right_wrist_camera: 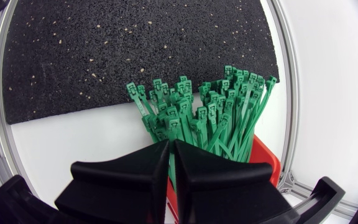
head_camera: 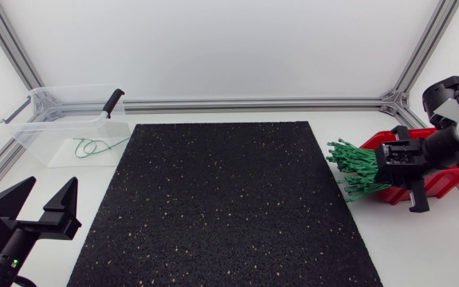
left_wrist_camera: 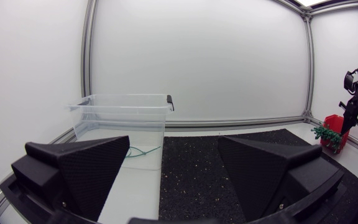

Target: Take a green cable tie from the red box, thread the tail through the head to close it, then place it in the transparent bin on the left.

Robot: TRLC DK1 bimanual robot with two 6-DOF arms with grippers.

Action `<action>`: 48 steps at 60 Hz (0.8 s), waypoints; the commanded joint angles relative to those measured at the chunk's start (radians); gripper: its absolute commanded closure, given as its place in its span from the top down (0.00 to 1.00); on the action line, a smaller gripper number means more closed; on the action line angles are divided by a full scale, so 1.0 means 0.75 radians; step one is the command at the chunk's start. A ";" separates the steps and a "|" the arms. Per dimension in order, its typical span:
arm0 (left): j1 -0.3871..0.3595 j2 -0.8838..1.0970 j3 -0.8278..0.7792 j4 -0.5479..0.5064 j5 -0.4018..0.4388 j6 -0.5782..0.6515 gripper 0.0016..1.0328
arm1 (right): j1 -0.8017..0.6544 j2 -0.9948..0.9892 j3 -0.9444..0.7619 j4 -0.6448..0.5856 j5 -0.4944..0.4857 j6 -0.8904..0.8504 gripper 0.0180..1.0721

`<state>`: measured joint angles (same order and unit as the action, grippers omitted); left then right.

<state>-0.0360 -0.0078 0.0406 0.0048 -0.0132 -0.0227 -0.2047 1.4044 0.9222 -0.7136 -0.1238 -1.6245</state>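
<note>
A dense bundle of green plastic cable ties (right_wrist_camera: 204, 118) stands in the red plastic box (head_camera: 445, 179) at the right edge of the white bench (head_camera: 213, 115). Their square heads fan out leftward over the box rim, toward the black speckled rubber mat (head_camera: 221, 207). One looped green tie (head_camera: 94, 147) lies in the transparent plastic bin (head_camera: 34, 131) at far left.

The right arm's black pincer (right_wrist_camera: 169, 144) hangs over the bundle with its fingers together, and it cannot be told whether a tie is pinched. The left arm's black pincer (head_camera: 52, 182) sits at near left, its fingers wide apart.
</note>
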 commanded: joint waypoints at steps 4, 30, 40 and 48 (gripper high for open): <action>-0.009 -0.008 -0.050 -0.031 -0.001 0.010 0.96 | -0.007 -0.083 0.079 -0.090 -0.017 -0.022 0.06; -0.009 -0.008 -0.050 -0.029 -0.003 0.010 0.96 | 0.046 -0.251 0.476 -0.341 -0.224 0.141 0.06; -0.011 -0.008 -0.050 -0.029 -0.001 0.010 0.96 | 0.101 -0.277 0.615 -0.456 -0.367 0.274 0.06; -0.013 -0.008 -0.050 -0.029 -0.001 0.008 0.96 | 0.207 -0.265 0.742 -0.607 -0.483 0.413 0.06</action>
<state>-0.0360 -0.0078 0.0406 0.0048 -0.0128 -0.0227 -0.0891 1.2034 1.4181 -1.1122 -0.4461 -1.3918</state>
